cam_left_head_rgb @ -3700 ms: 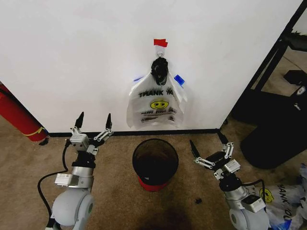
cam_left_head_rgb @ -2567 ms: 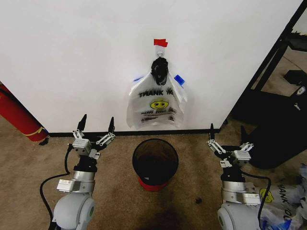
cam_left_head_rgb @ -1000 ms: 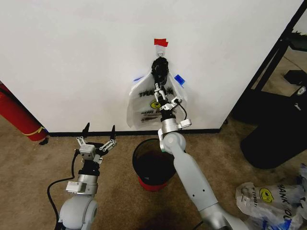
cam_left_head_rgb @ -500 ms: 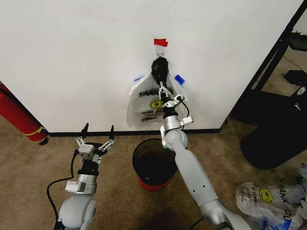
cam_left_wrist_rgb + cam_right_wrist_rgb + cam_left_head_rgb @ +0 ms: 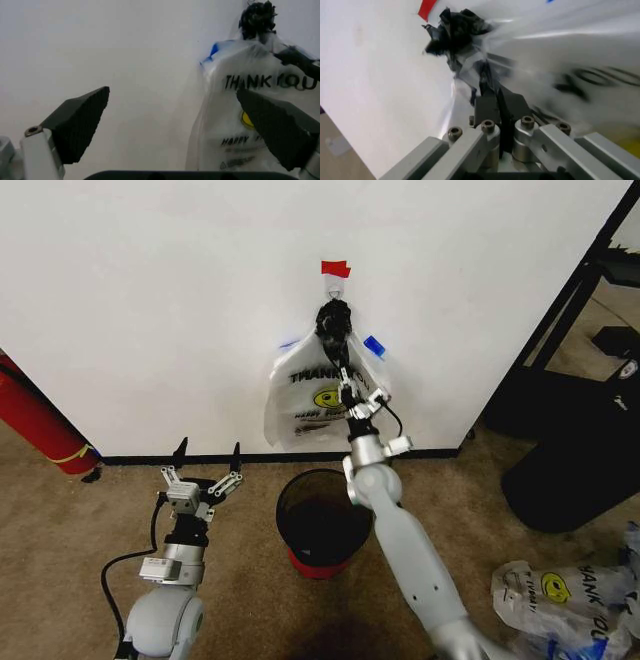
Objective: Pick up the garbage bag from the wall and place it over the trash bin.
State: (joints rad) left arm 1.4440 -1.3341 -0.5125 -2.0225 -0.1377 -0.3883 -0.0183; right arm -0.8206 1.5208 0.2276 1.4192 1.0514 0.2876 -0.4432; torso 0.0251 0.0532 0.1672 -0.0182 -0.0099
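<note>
I am pinching the thin white smiley-print garbage bag [image 5: 322, 395], hanging on the plain white wall [image 5: 180, 300] above the black wire-mesh trash bin [image 5: 322, 520], with my right gripper [image 5: 346, 378], left gripper [image 5: 207, 470] idling spread, and next I judge it needs lifting off its hook.

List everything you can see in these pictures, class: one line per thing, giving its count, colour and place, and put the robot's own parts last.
Bag: 1, white with blue strips and yellow smiley, hanging on the wall above the bin.
Wall: 1, white with black baseboard, ahead of the robot.
Tape: 1, red, on the wall above the bag's black knot.
Bin: 1, black mesh with red base, on the carpet below the bag.
Cylinder: 1, red with yellow band, far left by the wall.
Spare bags: a heap, white with smileys, on the carpet at right.
Rack: 1, black, at right.
Left gripper: 1, open, low, left of the bin.
Right gripper: 1, shut on the bag's upper part.
</note>
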